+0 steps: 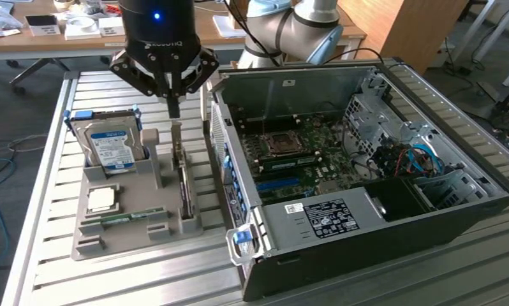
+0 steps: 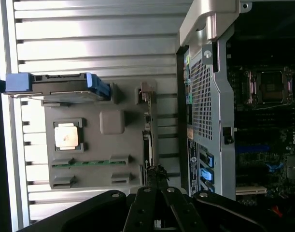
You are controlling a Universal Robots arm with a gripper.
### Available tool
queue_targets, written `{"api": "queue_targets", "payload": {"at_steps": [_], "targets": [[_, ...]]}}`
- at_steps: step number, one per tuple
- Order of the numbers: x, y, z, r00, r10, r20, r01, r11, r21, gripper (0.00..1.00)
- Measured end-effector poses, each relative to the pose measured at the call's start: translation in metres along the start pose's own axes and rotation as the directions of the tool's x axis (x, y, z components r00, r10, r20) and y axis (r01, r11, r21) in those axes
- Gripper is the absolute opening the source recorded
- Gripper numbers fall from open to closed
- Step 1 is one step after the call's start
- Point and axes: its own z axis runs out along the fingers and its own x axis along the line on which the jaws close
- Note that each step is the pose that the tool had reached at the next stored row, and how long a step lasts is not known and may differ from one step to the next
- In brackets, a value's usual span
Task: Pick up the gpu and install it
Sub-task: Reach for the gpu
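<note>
hanging right over upright gpu (image 1: 183, 185) in grey holder (image 1: 110, 242), jaws pinched fully shut

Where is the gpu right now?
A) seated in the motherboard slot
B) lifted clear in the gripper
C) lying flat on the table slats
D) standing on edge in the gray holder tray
D: the gpu stands on edge in a slot of the gray holder tray, beside the open PC case, with the closed gripper right above its top edge.
</note>
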Motion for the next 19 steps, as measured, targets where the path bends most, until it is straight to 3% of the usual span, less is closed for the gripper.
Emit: {"api": "queue_targets", "payload": {"at_steps": [9,19], "targets": [[-0.001,-0.0168,-0.0006,1.0,0.0,0.0,0.0,1.0,0.0001,0.11],[0.0,-0.0197,0.0014,1.0,0.0,-0.0008,0.0,1.0,0.0004,0.11]]}}
